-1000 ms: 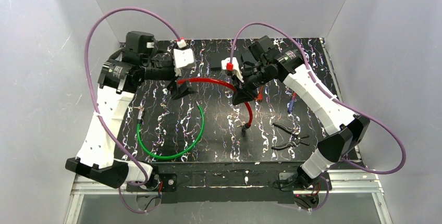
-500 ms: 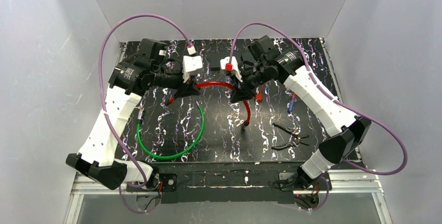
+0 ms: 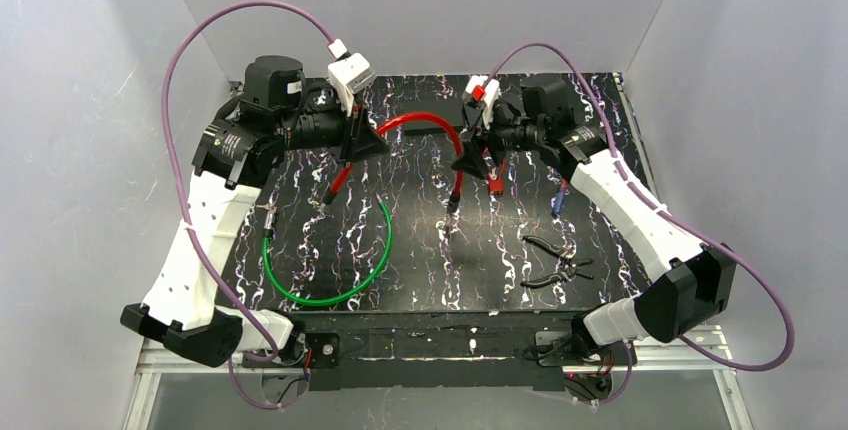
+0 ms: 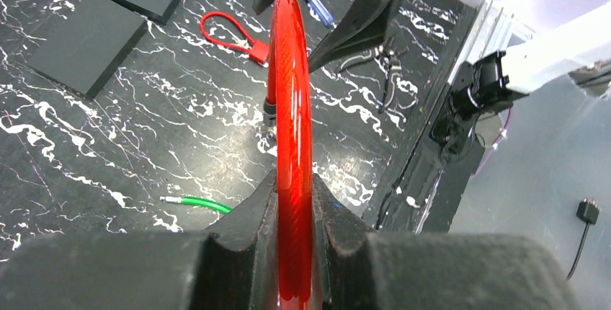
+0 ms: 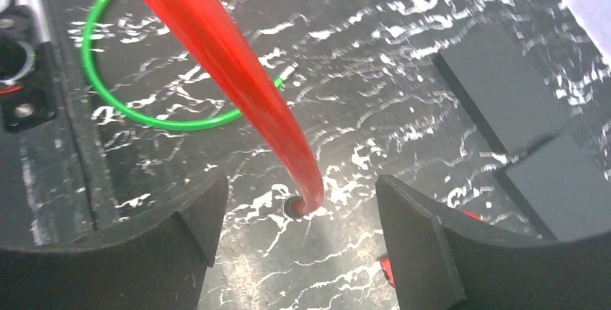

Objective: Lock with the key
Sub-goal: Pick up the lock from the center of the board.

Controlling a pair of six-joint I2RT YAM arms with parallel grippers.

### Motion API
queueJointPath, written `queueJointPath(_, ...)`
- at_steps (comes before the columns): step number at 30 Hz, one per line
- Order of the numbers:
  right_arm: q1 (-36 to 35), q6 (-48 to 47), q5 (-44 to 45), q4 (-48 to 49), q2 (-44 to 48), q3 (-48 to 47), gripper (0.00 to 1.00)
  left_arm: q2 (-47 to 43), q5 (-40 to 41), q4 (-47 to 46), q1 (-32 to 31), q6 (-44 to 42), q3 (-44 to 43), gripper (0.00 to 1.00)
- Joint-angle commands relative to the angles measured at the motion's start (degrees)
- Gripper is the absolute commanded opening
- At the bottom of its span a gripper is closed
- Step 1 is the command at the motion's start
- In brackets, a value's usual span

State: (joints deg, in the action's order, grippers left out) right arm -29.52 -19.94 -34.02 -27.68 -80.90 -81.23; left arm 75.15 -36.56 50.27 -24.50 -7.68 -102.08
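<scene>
A thick red cable lock [image 3: 425,120] arches above the black marbled table between my two grippers. My left gripper [image 3: 365,145] is shut on it, and in the left wrist view the cable [image 4: 292,72] is squeezed between the fingers at the left gripper [image 4: 294,187]. My right gripper [image 3: 470,162] is open over the arch's right leg. In the right wrist view the cable [image 5: 216,43] runs down between the spread jaws of the right gripper [image 5: 299,184] without touching them. Its end [image 5: 306,205] hangs near the table. I cannot pick out a key.
A green cable loop [image 3: 330,290] lies at the front left. Pliers [image 3: 555,260] lie at the front right, with a blue-handled item [image 3: 558,200] behind them. A small red loop with a tag [image 4: 234,32] lies under the right gripper. Black blocks [image 4: 86,43] sit at the back.
My left gripper shut on the red cable and lifted it. My right gripper let go of the cable, opened and drew back to the right; the cable's right end swung left.
</scene>
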Motion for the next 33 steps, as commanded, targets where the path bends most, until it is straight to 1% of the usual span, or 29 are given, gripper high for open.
queueJointPath(1,0.9,5.1,7.1,12.5,3.0,7.5,0.82,-2.5,1.4,-4.9,-0.1,5.6,-2.5,0.0)
queueJointPath(3,1.5,6.5,8.8,15.9,3.1,10.6,0.81,-2.7,1.9,-5.4,-0.1,6.6,-2.5,0.0)
queueJointPath(7,2.2,10.5,9.3,23.1,3.2,15.9,0.79,-2.9,2.0,-6.3,-0.1,9.1,-2.5,0.0)
queueJointPath(15,2.5,15.7,11.3,32.7,2.6,20.6,0.7,-3.1,1.1,-6.7,-0.1,11.9,-3.4,0.0)
queueJointPath(18,2.6,17.8,9.5,35.6,2.1,21.6,0.67,-3.1,-0.1,-6.9,-0.1,12.7,-3.6,0.0)
queueJointPath(23,2.7,19.5,5.1,38.3,1.5,23.0,0.56,-3.3,-0.5,-7.1,0.0,12.8,-3.8,0.0)
queueJointPath(26,3.0,19.8,4.5,39.3,1.5,24.1,0.53,-3.5,-0.4,-7.3,0.4,13.2,-4.1,0.0)
queueJointPath(27,3.1,20.6,4.4,39.8,1.3,24.4,0.5,-3.5,-0.5,-7.6,0.5,13.5,-4.0,0.0)
queueJointPath(29,3.3,21.9,4.7,41.2,1.0,25.1,0.39,-3.6,-0.9,-8.1,0.6,14.4,-3.9,0.0)
queueJointPath(30,3.3,22.5,4.9,41.8,0.8,25.3,0.36,-3.5,-1.1,-8.4,0.7,15.0,-3.8,0.0)
queueJointPath(33,3.3,23.8,4.7,42.6,-0.1,25.5,0.34,-3.3,-1.7,-9.3,0.9,16.6,-3.9,0.0)
